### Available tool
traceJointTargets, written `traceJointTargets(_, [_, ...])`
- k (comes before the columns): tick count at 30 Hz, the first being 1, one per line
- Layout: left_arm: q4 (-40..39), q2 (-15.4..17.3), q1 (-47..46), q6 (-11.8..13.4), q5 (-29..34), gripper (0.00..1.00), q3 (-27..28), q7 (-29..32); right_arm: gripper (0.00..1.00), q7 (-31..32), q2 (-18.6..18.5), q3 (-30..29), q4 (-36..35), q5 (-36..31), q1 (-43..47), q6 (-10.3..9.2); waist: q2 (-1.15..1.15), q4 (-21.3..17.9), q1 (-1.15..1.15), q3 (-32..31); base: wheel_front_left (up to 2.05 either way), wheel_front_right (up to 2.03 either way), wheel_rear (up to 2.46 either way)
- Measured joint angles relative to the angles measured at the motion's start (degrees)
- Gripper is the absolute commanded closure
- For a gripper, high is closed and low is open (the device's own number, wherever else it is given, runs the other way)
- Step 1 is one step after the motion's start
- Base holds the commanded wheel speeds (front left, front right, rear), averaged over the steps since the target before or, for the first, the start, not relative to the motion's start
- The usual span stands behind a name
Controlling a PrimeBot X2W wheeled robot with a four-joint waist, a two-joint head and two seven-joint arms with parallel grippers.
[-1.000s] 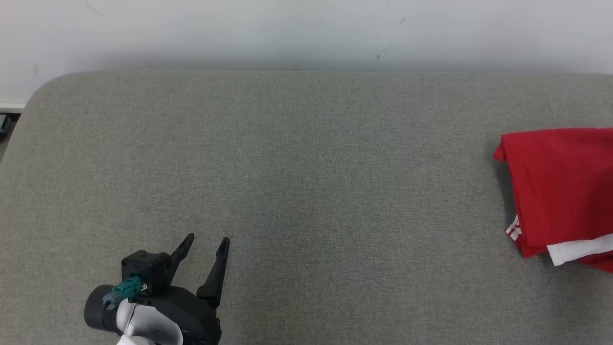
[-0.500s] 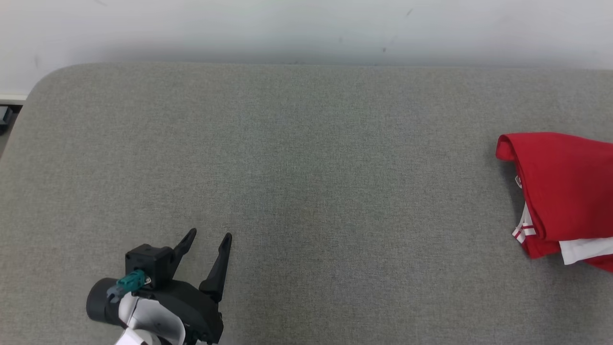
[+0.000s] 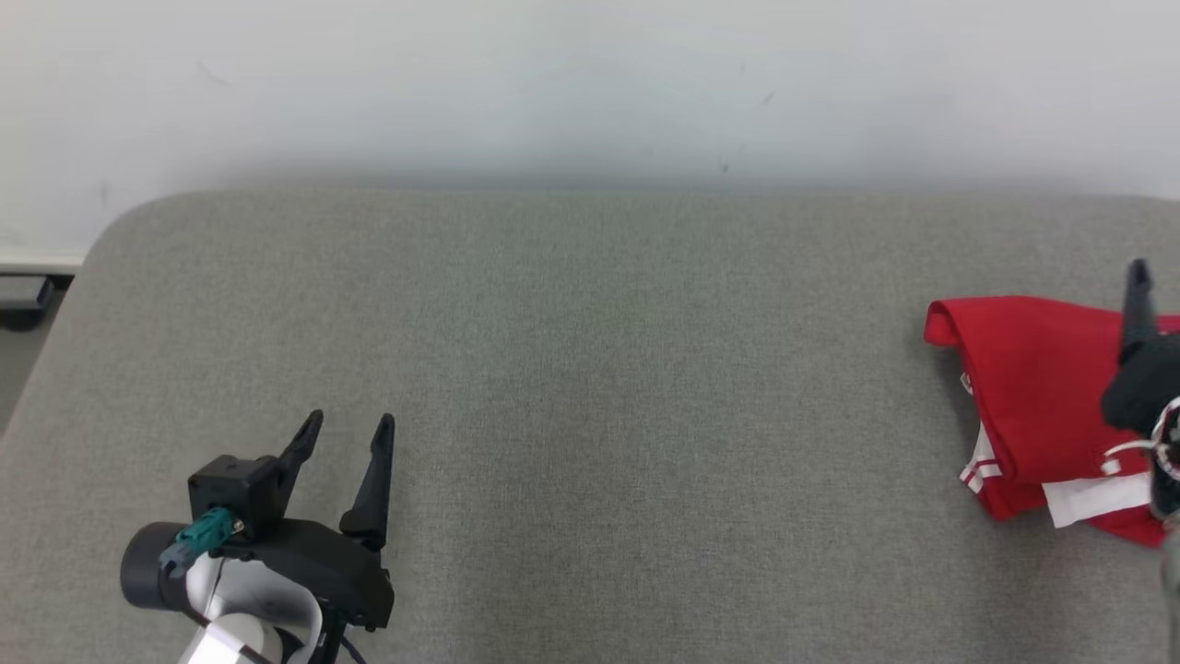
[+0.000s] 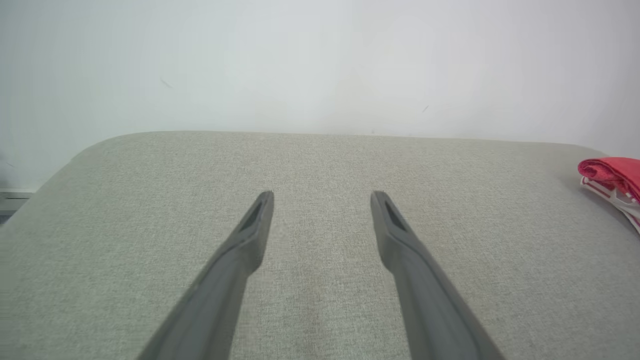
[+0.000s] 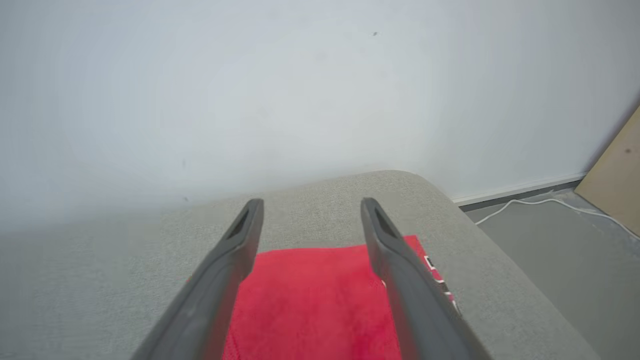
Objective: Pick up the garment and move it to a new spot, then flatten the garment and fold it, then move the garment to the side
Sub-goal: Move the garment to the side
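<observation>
The garment point(image 3: 1032, 397) is a red folded piece with white trim, lying at the far right of the grey padded table point(image 3: 590, 369). My right gripper point(image 5: 310, 205) hovers over it, open, with nothing between its fingers; one of its fingers point(image 3: 1138, 295) rises at the head view's right edge. The red cloth point(image 5: 310, 300) lies below those fingers in the right wrist view. My left gripper point(image 3: 350, 422) stands open and empty over bare table at the lower left, far from the garment. The left wrist view has the open left gripper point(image 4: 322, 195) and the garment's edge point(image 4: 612, 172) at the far right.
A white wall point(image 3: 590, 83) runs behind the table. Past the table's rounded right end, the floor holds a white cable point(image 5: 540, 205) and a tan board point(image 5: 615, 175). A dark object point(image 3: 23, 300) sits on the floor beyond the left corner.
The head camera has shifted, so the table sits lower in the picture. My right gripper has come into the head view over the garment, whose upper layer has settled. The left gripper stays open.
</observation>
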Motion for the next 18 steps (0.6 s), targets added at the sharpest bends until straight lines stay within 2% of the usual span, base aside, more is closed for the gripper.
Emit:
traceJointTargets(6, [0.77, 0.02, 0.96, 0.75, -0.09, 0.0, 1.24, -1.69, 0.0, -4.33, 4.39, 2.2, -4.48, 2.34, 6.38, 4.94, 0.0, -0.74, 0.0, -3.69, 0.0, 0.0, 0.0])
traceJointTargets(10, [0.69, 0.25, 3.57, 1.02, -0.19, 0.0, 1.82, -2.27, 0.0, -5.7, 7.92, 3.69, -8.39, 2.43, 11.44, 5.36, -0.01, -1.49, 0.0, -5.95, 0.0, 0.0, 0.0])
traceJointTargets(14, [-0.07, 0.52, 5.08, 1.46, -0.23, 0.0, 2.31, -2.78, 0.0, -6.23, 8.99, 4.43, -11.69, 2.46, 16.71, 5.43, -0.01, -2.2, -0.01, -7.66, 0.0, 0.0, 0.0])
traceJointTargets(18, [0.22, 1.45, 5.26, 1.77, -0.07, 0.0, 3.22, -2.8, 0.0, -6.72, 10.1, 5.32, -13.93, 3.08, 18.31, 5.9, -0.01, -2.6, 0.0, -8.69, 0.0, 0.0, 0.0])
